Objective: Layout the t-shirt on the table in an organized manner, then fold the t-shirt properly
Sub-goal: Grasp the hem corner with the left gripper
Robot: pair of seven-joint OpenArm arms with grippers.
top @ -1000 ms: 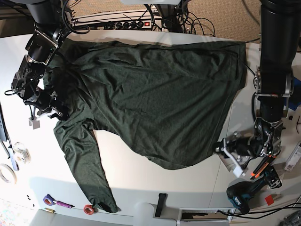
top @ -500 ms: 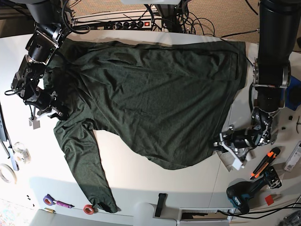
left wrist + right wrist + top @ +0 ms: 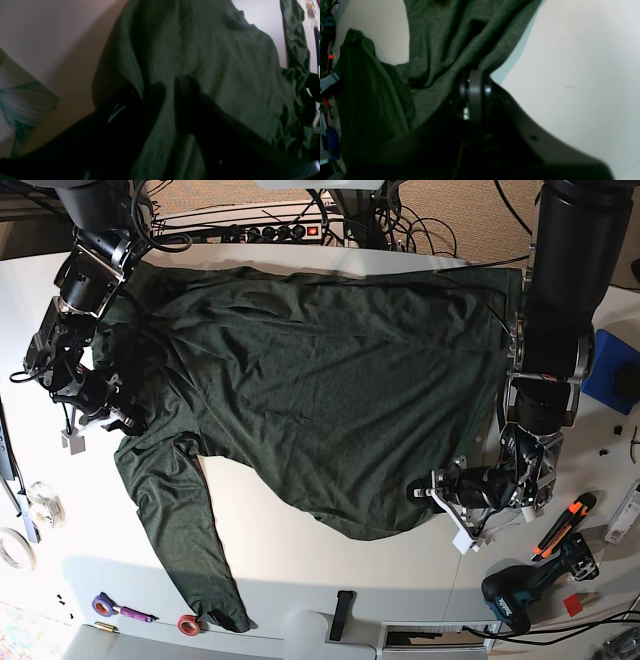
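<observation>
A dark green long-sleeved t-shirt point(image 3: 320, 380) lies spread on the white table point(image 3: 300, 550), one sleeve trailing toward the front left. My right gripper point(image 3: 118, 418) is at the shirt's left side where that sleeve begins. In the right wrist view it point(image 3: 475, 75) is shut, with a bunch of the cloth point(image 3: 445, 37) pinched between its fingers. My left gripper point(image 3: 432, 492) sits at the lower right hem. In the left wrist view its two dark fingers point(image 3: 185, 90) stand apart and the gripper point(image 3: 170, 87) is open, with the shirt's edge point(image 3: 212, 50) between and under them.
Tape rolls point(image 3: 15, 548), a purple marker point(image 3: 120, 610) and a red roll point(image 3: 187, 623) lie at the front left. A drill point(image 3: 520, 590) and an orange-handled tool point(image 3: 560, 530) lie at the front right. A black bar point(image 3: 342, 615) rests at the front edge.
My left gripper has slid left from the table's right side to the shirt's lower right hem. My right gripper and the shirt stay as they were.
</observation>
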